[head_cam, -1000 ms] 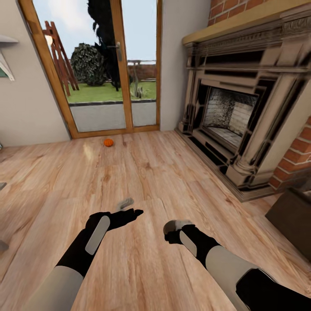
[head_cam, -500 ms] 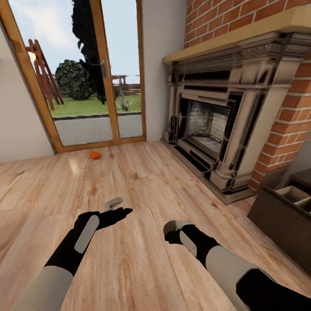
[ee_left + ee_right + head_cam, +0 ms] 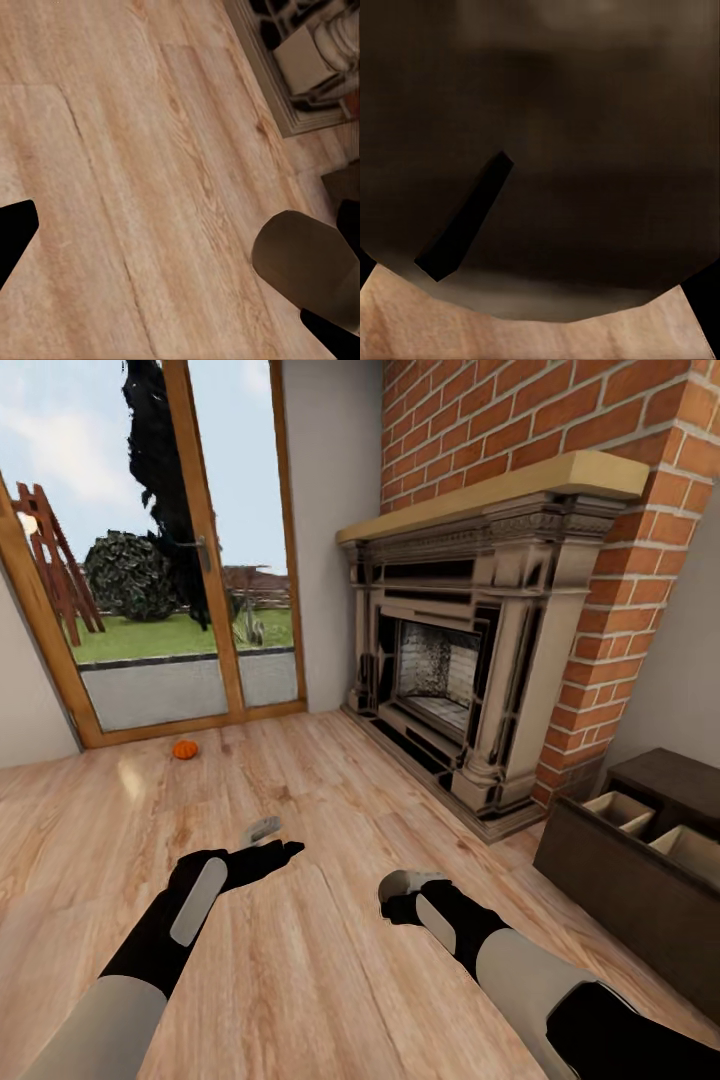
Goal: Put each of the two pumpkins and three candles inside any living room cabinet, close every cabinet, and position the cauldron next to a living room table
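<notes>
My right gripper [image 3: 402, 896] is shut on a grey-brown candle [image 3: 410, 880] held low over the wooden floor. In the right wrist view the candle [image 3: 540, 112] sits very close, its black wick showing. From the left wrist view the same candle [image 3: 300, 264] appears off to one side. My left gripper [image 3: 274, 841] hangs open and empty to the left of it. One orange pumpkin [image 3: 184, 749] lies on the floor by the glass door. The dark-brown cabinet [image 3: 640, 880] stands at the right with a drawer pulled out, pale inside.
An ornate stone fireplace [image 3: 450, 660] in a brick wall juts out ahead on the right. A wood-framed glass door [image 3: 200, 590] fills the far left wall. Open wooden floor [image 3: 300, 780] lies between me, the pumpkin and the cabinet.
The camera has swung to the right, so the door and pumpkin slid left and the cabinet came into view. Both arms keep their pose, the candle still held.
</notes>
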Available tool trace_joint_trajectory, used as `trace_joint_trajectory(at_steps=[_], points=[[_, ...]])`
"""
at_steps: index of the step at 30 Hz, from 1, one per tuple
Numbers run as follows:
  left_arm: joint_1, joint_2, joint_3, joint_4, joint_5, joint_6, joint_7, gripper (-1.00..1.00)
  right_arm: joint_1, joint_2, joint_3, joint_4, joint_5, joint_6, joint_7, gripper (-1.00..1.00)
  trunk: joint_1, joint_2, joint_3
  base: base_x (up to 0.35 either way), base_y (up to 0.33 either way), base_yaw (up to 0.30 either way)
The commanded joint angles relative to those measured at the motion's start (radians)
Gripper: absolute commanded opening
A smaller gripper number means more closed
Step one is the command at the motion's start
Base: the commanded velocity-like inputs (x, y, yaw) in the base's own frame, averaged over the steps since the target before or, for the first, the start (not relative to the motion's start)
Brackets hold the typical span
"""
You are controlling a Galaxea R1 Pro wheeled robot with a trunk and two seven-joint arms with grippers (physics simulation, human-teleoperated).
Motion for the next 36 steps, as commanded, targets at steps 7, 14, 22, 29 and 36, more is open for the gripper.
trace_joint_trajectory(at_steps=[7, 14, 22, 29, 36], points=[[0.0, 0.0, -0.002, -0.002, 0.009, 0.003, 0.008, 1.0, -0.001, 0.0, 0.007, -0.001, -0.012, 0.003, -0.008, -1.0, -0.003, 0.001, 0.034, 0.0, 0.0, -0.24], [0.0, 0.001, -0.002, -0.002, 0.009, 0.003, 0.008, 1.0, -0.001, 0.0, 0.007, -0.001, -0.014, 0.003, -0.008, -1.0, -0.006, 0.003, 0.067, 0.0, 0.0, -0.2], [0.0, 0.0, -0.003, -0.002, 0.009, 0.002, 0.008, 1.0, -0.001, 0.0, 0.005, -0.001, -0.016, 0.003, -0.008, -1.0, -0.006, 0.003, 0.068, 0.0, 0.0, -0.123], [0.0, 0.0, -0.003, -0.001, 0.009, 0.002, 0.008, 1.0, -0.001, 0.0, 0.003, -0.001, -0.015, 0.004, -0.008, -1.0, -0.006, 0.003, 0.065, 0.0, 0.0, -0.274], [0.0, 0.0, -0.004, 0.015, 0.008, 0.003, 0.008, 1.0, -0.001, 0.0, 0.003, -0.001, -0.015, 0.004, -0.008, -1.0, -0.009, 0.004, 0.079, 0.0, 0.0, -0.182]])
